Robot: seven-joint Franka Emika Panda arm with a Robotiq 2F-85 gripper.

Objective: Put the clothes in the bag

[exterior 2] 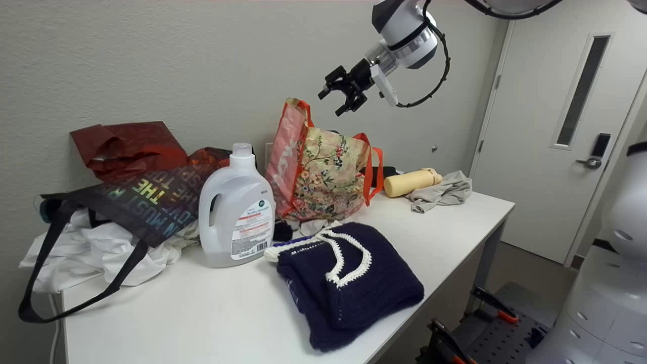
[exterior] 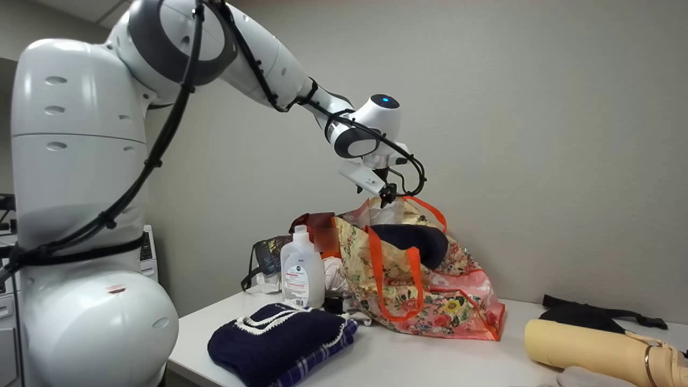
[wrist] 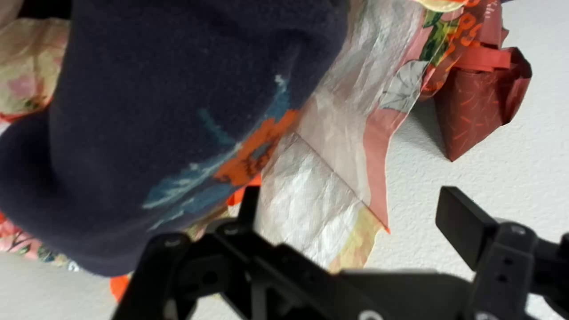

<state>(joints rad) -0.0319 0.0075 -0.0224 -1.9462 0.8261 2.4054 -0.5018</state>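
Observation:
Clothes (exterior: 279, 338) lie folded on the table in front of the bag: navy fabric with white trim over blue check fabric. They also show in an exterior view (exterior 2: 354, 288). The floral bag (exterior: 451, 309) with orange straps stands against the wall, its mouth open; it shows in both exterior views (exterior 2: 328, 177). A navy cloth (exterior: 416, 242) with an orange and blue print bulges from the bag's mouth and fills much of the wrist view (wrist: 178, 111). My gripper (exterior 2: 331, 103) is open and empty above the bag. In the wrist view, its fingers (wrist: 351, 200) are apart over the bag's pale lining and the wall.
A white plastic bottle (exterior 2: 240, 212) stands beside the bag. A black lettered bag (exterior 2: 146, 197), a dark red bag (exterior 2: 131, 146) and white cloth (exterior 2: 101, 247) lie past it. A yellow bottle (exterior: 591, 344), a black cloth (exterior: 586, 314) and a grey-beige cloth (exterior 2: 442, 192) lie on the bag's opposite side.

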